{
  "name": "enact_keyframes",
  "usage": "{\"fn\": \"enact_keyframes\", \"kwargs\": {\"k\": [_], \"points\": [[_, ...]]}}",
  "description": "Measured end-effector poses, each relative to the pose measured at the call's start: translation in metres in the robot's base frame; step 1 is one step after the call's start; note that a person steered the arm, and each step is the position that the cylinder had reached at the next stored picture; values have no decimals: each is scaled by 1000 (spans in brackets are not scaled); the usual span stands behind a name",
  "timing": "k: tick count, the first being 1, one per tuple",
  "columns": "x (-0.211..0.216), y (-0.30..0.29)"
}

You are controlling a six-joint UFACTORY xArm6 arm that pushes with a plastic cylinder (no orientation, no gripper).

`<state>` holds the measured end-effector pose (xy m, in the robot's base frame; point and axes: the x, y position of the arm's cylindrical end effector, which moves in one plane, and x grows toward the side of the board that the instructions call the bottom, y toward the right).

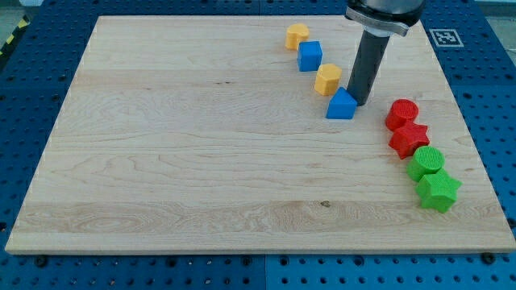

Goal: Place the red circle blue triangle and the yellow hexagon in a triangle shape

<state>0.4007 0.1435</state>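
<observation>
Right of the board's centre, the blue triangle [341, 105] sits touching the yellow hexagon [327, 79], the red circle [402, 113] well apart. Looks light and slidey; push flat faces. No claw, just the tip [357, 103] against the triangle.

My wooden board [201, 161] lies on a blue pegboard bench [32, 97]. On it: yellow half-round block [297, 35], blue cube [310, 55], yellow hexagon [327, 79], blue triangle [341, 105]. By the view's right edge sit red circle [401, 113], red star [409, 139], green circle [426, 162], green star [438, 192].

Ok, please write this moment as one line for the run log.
my tip: touching blue triangle, its right | red circle: against red star | yellow hexagon: above triangle
</observation>
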Motion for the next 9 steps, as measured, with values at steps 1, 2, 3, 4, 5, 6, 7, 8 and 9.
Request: {"fn": "enact_keyframes", "kwargs": {"k": [1, 2, 3, 4, 5, 6, 7, 8, 9], "points": [[-7, 2], [-20, 4], [-29, 4], [-29, -6], [-29, -21], [-30, -26], [-30, -22], [-30, 0], [-23, 5]]}}
